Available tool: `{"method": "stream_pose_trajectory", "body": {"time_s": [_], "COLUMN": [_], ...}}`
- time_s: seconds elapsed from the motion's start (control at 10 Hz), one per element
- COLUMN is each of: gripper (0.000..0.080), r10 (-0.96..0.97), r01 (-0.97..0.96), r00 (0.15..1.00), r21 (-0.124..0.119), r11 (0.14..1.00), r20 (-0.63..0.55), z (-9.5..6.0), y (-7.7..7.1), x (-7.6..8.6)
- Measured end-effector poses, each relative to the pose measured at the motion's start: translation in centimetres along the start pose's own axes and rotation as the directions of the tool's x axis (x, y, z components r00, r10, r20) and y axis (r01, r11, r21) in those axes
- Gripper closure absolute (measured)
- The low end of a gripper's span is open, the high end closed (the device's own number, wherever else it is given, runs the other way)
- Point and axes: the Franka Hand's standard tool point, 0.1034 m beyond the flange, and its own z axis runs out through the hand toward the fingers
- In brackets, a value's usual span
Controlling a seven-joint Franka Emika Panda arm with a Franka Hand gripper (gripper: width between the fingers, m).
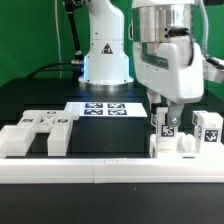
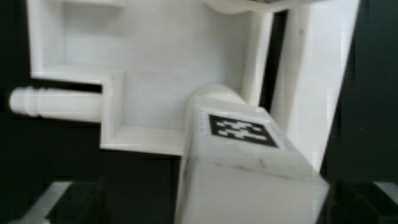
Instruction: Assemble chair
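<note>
Fingers [image 1: 168, 116] low astride tagged white chair part [image 1: 169, 129], grip impossible to tell, arm reaching straight down

Your arm [image 1: 105, 50] stands at the back of the black table [image 1: 110, 140], in front of a green curtain [image 1: 30, 40]. The marker board [image 1: 104, 108] lies flat just in front of the arm's foot. The gripper [image 1: 164, 116] points down on the exterior view's right, directly over a tagged white piece [image 1: 168, 130]. Whether its fingers touch that piece cannot be told. A second tagged piece [image 1: 208, 128] stands upright just beside it, nearer the right edge. Two blocky white pieces [image 1: 35, 135] lie together on the exterior view's left, well apart from the gripper. A white ledge [image 1: 100, 172] runs along the front.
</note>
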Motion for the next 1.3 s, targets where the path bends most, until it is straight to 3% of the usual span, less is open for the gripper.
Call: {"method": "stream_pose_trajectory", "body": {"time_s": [0.3, 0.7, 1.1, 1.2, 1.3], "gripper": [0.015, 0.015, 0.015, 0.015, 0.015], "r10": [-0.336, -0.625, -0.87, -0.879, -0.918], "r01": [0.336, 0.625, 0.87, 0.879, 0.917], "r00": [0.942, 0.781, 0.493, 0.476, 0.397], "r21": [0.001, -0.003, -0.009, -0.011, -0.022], "r11": [0.942, 0.781, 0.493, 0.476, 0.397], "r20": [-0.003, 0.001, 0.0, 0.002, 0.002], "z": [-0.11, -0.1, -0.13, -0.11, -0.11], "y": [-0.02, 0.04, -0.04, -0.03, 0.0], "x": [0.35, 0.43, 0.36, 0.3, 0.35]}}
